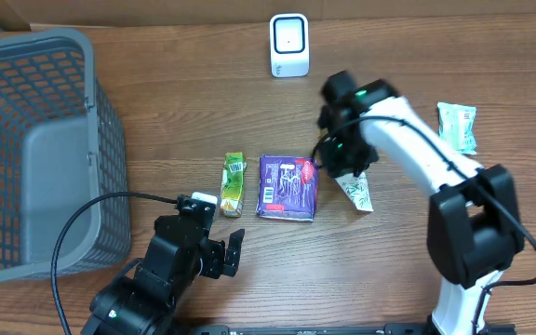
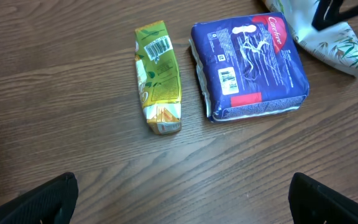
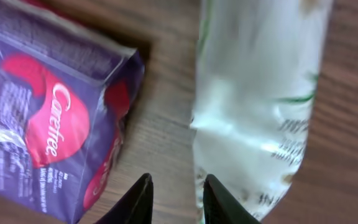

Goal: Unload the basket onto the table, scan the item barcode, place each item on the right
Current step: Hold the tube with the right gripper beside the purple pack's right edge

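Your right claw (image 3: pixel 176 200) hangs low over the tabletop (image 1: pixel 156 112), at the seam between the purple Carefree pack (image 3: pixel 48 124) and the white leaf-print pouch (image 3: pixel 260 106). Its fingertips stand a narrow gap apart, one right at the pouch's edge, and you cannot tell whether they pinch it. Your left claw (image 2: pixel 184 199) is spread wide and holds nothing; only its two dark tips show, in the bottom corners of its wrist view. From overhead the right arm covers the pouch's upper end, so just the lower corner pokes out. The right wrist view is blurred and cuts the pouch off at the top, and its print is too smeared to read. The pouch lies just right of the Carefree pack, well apart from the white barcode scanner (image 1: pixel 289 45) standing at the far edge. The green-yellow drink carton (image 2: pixel 157 78) lies left of the pack, barcode up. A grey mesh basket (image 1: pixel 110 140) fills the left edge, and a green packet (image 1: pixel 457 126) sits near the right edge. Bare wood lies open between the pack and the scanner
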Tool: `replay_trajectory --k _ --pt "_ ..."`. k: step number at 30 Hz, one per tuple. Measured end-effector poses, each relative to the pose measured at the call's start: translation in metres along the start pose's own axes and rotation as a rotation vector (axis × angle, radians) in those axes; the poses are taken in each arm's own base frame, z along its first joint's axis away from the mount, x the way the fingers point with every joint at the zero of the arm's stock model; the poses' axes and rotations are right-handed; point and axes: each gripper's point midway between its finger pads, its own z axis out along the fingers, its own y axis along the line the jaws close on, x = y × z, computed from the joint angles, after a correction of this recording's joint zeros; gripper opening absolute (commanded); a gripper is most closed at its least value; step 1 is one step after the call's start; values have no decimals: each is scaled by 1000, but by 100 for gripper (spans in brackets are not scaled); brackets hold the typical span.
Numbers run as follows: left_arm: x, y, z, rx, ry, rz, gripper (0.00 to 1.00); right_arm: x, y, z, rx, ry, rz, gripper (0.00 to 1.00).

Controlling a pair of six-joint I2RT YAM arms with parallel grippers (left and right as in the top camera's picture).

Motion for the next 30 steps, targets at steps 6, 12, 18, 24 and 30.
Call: replay_trajectory --k 6,12,18,24,30 --pt "0 0 0 0 0 0 100 8 -5 3 177 8 -36 54" --pt "0 0 0 0 0 0 100 18 -20 10 299 31 -54 100" --pt "0 0 0 0 0 0 100 25 -30 21 352 45 -61 100" --pt "0 0 0 0 0 0 100 28 -34 34 362 40 -62 97" --pt "0 0 0 0 0 0 100 30 -38 42 380 36 -71 61"
